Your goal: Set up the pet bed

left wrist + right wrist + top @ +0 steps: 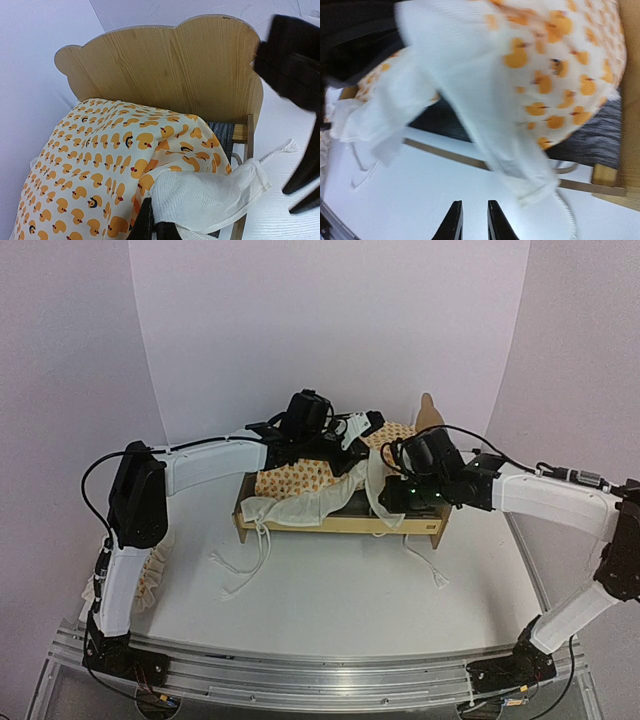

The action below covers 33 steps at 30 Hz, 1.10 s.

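The step in hand looks like bedding the cushion (100, 160) into the pet bed (340, 523), which stands in the middle of the bench (330, 610) between the 2 arms, its scalloped headboard (170, 65) at the right end. The cushion lies crumpled and tented over the frame, with 1 ruffled edge hanging over the front rail and the dark base showing beside it, so it is not yet seated.

By my reading, the next move calls for drawing the fabric flat over the base towards the headboard, keeping the ties clear of the rails.

The left tool (152, 227) is clenched, and appears to pinch the cushion's white ruffle at its tips. The right tool (474, 220) is parted a little, grasping nothing, and hangs just below the blurred ruffle.
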Each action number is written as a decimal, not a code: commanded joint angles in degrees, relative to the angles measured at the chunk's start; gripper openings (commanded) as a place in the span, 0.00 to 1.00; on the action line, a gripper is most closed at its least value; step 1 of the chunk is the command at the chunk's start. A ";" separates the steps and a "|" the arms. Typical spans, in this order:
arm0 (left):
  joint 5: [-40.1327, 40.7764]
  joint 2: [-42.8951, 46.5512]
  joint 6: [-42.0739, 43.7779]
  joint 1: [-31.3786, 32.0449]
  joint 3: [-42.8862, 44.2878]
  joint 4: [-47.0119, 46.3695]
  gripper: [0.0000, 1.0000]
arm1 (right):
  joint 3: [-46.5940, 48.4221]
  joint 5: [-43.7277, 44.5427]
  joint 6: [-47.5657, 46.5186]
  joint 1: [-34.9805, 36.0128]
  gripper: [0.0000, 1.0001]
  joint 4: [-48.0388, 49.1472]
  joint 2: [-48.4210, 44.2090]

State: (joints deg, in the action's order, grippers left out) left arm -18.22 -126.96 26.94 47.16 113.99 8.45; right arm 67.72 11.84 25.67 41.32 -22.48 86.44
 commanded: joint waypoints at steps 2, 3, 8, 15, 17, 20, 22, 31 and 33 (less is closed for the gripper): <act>-1.64 2.73 -0.74 -0.13 2.81 -2.65 0.00 | 1.25 -2.61 1.29 1.83 0.15 6.18 3.97; -1.61 2.75 -0.75 -0.13 2.77 -2.65 0.00 | 2.51 -2.39 1.90 1.84 0.14 6.09 5.84; -1.06 2.85 -0.57 -0.13 2.50 -3.02 0.00 | 8.47 -0.94 2.53 1.84 0.07 5.71 13.95; -0.67 3.14 0.18 -0.13 1.66 -3.04 0.00 | 13.95 5.61 6.54 0.62 0.05 1.56 20.59; -0.81 3.19 0.22 -0.13 1.57 -3.04 0.00 | 15.60 8.02 7.01 0.42 0.06 -1.76 22.50; -0.89 3.25 0.26 -0.12 1.48 -2.94 0.00 | 19.54 11.74 8.71 -0.08 0.06 -10.01 25.95; -0.91 3.39 0.42 -0.12 1.16 -2.74 0.00 | 20.92 14.53 10.22 -0.28 0.07 -14.29 27.18; -1.76 3.67 0.41 -0.12 -0.97 -2.32 0.00 | 22.61 11.78 9.73 -1.68 0.26 -12.64 28.10; -1.80 3.69 0.23 -0.11 -0.97 -2.26 0.00 | 24.97 9.76 9.46 -1.75 0.27 -11.78 29.85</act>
State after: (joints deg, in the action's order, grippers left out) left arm -17.75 -126.93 27.15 46.83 113.42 8.31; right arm 87.78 23.85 35.40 39.79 -35.57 112.65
